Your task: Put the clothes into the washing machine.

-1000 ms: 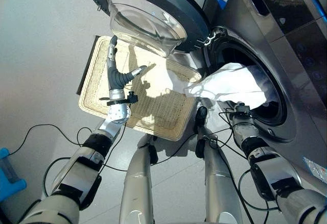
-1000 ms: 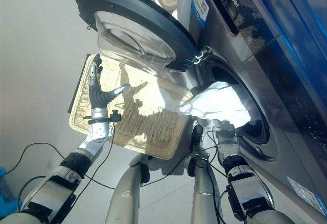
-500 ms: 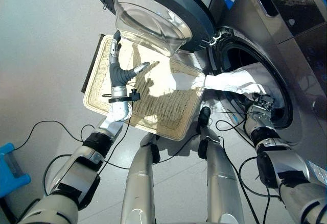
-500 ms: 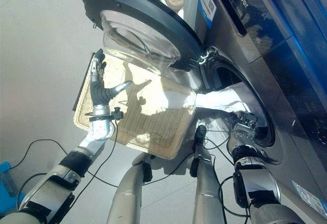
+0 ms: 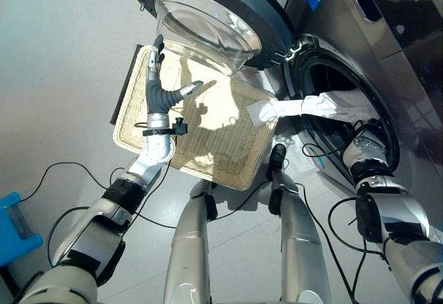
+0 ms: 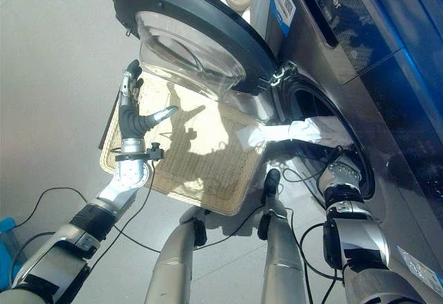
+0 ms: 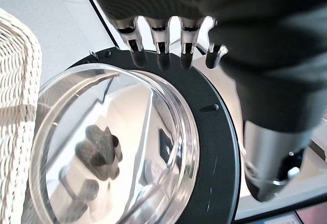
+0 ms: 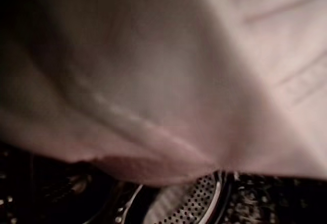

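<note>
We see the washing machine's (image 5: 387,34) round mouth (image 5: 346,110) partly taken up by the white cloth (image 5: 325,104), which trails out over the rim toward the wicker basket (image 5: 208,138), with our right arm reaching in beneath it. The open door (image 5: 208,13) hangs over the basket's far edge, and our left hand (image 5: 158,93) stands with fingers straight just below its glass bowl, above the bare basket floor

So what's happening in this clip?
The robot is feeding a white garment into the washing machine. Its right arm reaches into the drum opening, hand hidden behind the cloth. One end of the garment trails out over the wicker basket. The left hand is raised open near the open door.
</note>
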You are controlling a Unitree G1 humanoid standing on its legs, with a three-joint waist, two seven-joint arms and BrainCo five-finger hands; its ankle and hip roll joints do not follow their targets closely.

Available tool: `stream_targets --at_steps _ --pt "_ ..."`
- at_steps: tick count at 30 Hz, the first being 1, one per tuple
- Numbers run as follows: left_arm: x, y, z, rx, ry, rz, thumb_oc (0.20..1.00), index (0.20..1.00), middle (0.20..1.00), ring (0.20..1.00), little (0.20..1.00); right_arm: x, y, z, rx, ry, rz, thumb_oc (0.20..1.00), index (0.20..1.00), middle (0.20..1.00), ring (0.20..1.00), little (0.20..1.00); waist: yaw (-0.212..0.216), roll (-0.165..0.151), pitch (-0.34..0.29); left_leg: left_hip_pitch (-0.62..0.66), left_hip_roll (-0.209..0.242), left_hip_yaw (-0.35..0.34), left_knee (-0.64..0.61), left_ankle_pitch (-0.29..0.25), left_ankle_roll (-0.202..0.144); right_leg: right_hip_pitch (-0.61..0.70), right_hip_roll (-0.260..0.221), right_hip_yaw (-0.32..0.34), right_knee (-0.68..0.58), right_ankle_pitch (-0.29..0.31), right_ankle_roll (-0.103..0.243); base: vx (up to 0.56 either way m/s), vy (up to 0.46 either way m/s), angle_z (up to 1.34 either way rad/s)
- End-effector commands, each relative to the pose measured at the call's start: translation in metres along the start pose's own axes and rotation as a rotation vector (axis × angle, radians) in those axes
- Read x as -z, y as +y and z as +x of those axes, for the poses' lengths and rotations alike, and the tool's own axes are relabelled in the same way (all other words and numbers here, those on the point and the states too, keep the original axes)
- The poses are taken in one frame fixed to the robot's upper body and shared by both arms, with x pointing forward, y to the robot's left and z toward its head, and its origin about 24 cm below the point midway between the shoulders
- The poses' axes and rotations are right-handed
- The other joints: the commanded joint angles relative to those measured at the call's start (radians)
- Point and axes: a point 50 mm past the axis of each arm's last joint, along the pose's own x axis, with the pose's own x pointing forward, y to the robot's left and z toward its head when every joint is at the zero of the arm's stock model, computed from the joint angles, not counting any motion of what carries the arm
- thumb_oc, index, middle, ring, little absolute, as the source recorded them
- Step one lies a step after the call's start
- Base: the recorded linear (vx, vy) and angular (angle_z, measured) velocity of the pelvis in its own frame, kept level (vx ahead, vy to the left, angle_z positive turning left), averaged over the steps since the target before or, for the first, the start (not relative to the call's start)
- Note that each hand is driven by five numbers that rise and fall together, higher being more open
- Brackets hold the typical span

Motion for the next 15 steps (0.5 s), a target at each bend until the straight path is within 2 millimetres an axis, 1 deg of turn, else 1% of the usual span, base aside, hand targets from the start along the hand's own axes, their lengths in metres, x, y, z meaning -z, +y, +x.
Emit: stream_targets --at_steps 1,2,4,5,6,7,8,9,10,11,13,14,15 --pt "-0.018 0.005 0.006 -0.032 -0.070 -0.071 1.000 1.000 1.000 1.000 1.000 -0.037 0.059 0.019 -0.205 -0.208 0.047 0.200 0.200 0.200 0.200 0.200 -0.004 0.045 -0.030 -0.022 -0.063 0.021 0.043 -0.068 -0.027 0.017 -0.044 -0.100 0.115 -0.073 0.123 0.00 0.000 0.00" --pt "-0.018 0.004 0.005 -0.028 -0.071 -0.066 1.000 1.000 1.000 1.000 1.000 -0.039 0.065 0.019 -0.226 -0.232 0.058 0.200 0.200 0.200 0.200 0.200 -0.005 0.044 -0.030 -0.019 -0.062 0.023 0.041 -0.068 -0.027 0.021 -0.045 -0.101 0.113 -0.073 0.123 0.00 0.000 0.00" --pt "-0.018 0.004 0.006 -0.024 -0.076 -0.060 1.000 1.000 1.000 1.000 1.000 -0.041 0.070 0.019 -0.241 -0.254 0.066 0.200 0.200 0.200 0.200 0.200 -0.006 0.044 -0.030 -0.018 -0.061 0.024 0.039 -0.065 -0.028 0.021 -0.045 -0.103 0.111 -0.071 0.122 0.00 0.000 0.00" --pt "-0.017 0.004 0.005 -0.019 -0.074 -0.057 1.000 1.000 1.000 1.000 1.000 -0.042 0.072 0.019 -0.247 -0.266 0.067 0.200 0.200 0.200 0.200 0.200 -0.006 0.044 -0.030 -0.009 -0.061 0.024 0.041 -0.073 -0.029 0.029 -0.045 -0.102 0.115 -0.079 0.125 0.00 0.000 0.00" --pt "-0.019 0.004 0.006 -0.015 -0.082 -0.050 1.000 1.000 1.000 1.000 1.000 -0.045 0.080 0.019 -0.270 -0.292 0.083 0.200 0.200 0.200 0.200 0.200 -0.007 0.044 -0.030 -0.015 -0.061 0.025 0.038 -0.064 -0.027 0.023 -0.045 -0.103 0.109 -0.069 0.122 0.00 0.000 0.00" --pt "-0.019 0.004 0.006 -0.014 -0.084 -0.049 1.000 1.000 1.000 1.000 1.000 -0.045 0.082 0.018 -0.277 -0.299 0.087 0.200 0.200 0.200 0.200 0.200 -0.007 0.045 -0.030 -0.015 -0.061 0.025 0.037 -0.063 -0.027 0.023 -0.045 -0.104 0.109 -0.069 0.122 0.00 0.000 0.00" --pt "-0.019 0.005 0.006 -0.010 -0.079 -0.045 1.000 1.000 1.000 1.000 1.000 -0.048 0.089 0.018 -0.310 -0.330 0.097 0.200 0.200 0.200 0.200 0.200 -0.008 0.047 -0.030 -0.002 -0.059 0.027 0.040 -0.074 -0.030 0.036 -0.048 -0.104 0.113 -0.080 0.125 0.00 0.000 0.00" --pt "-0.019 0.005 0.007 -0.011 -0.081 -0.045 1.000 1.000 1.000 1.000 1.000 -0.049 0.092 0.018 -0.319 -0.336 0.100 0.200 0.200 0.200 0.200 0.200 -0.008 0.047 -0.030 -0.007 -0.060 0.028 0.039 -0.067 -0.028 0.032 -0.048 -0.106 0.110 -0.074 0.122 0.00 0.000 0.00" --pt "-0.019 0.005 0.007 -0.010 -0.075 -0.042 1.000 1.000 1.000 1.000 1.000 -0.051 0.099 0.017 -0.346 -0.358 0.108 0.200 0.200 0.200 0.200 0.200 -0.009 0.049 -0.030 0.003 -0.059 0.029 0.039 -0.074 -0.031 0.041 -0.048 -0.105 0.110 -0.081 0.125 0.00 0.000 0.00" --pt "-0.019 0.005 0.007 -0.010 -0.075 -0.042 1.000 1.000 1.000 1.000 1.000 -0.051 0.099 0.017 -0.346 -0.358 0.108 0.200 0.200 0.200 0.200 0.200 -0.009 0.049 -0.030 0.003 -0.059 0.029 0.039 -0.074 -0.031 0.041 -0.048 -0.105 0.110 -0.081 0.125 0.00 0.000 0.00" --pt "-0.019 0.006 0.008 -0.011 -0.074 -0.041 1.000 1.000 1.000 1.000 1.000 -0.053 0.108 0.017 -0.385 -0.377 0.119 0.200 0.200 0.200 0.200 0.200 -0.011 0.051 -0.030 -0.002 -0.058 0.030 0.036 -0.064 -0.029 0.036 -0.049 -0.106 0.105 -0.071 0.120 0.00 0.000 0.00" --pt "-0.019 0.006 0.008 -0.011 -0.074 -0.042 1.000 1.000 1.000 1.000 1.000 -0.053 0.108 0.017 -0.385 -0.378 0.119 0.200 0.200 0.200 0.200 0.200 -0.011 0.052 -0.030 -0.002 -0.058 0.030 0.036 -0.064 -0.029 0.036 -0.049 -0.106 0.105 -0.072 0.120 0.04 0.014 0.00" --pt "-0.018 0.007 0.005 -0.010 -0.063 -0.042 1.000 1.000 1.000 1.000 1.000 -0.058 0.117 0.017 -0.420 -0.398 0.125 0.200 0.200 0.200 0.200 0.200 -0.011 0.052 -0.030 0.009 -0.057 0.030 0.041 -0.075 -0.032 0.044 -0.049 -0.104 0.112 -0.084 0.124 0.00 0.000 0.00"
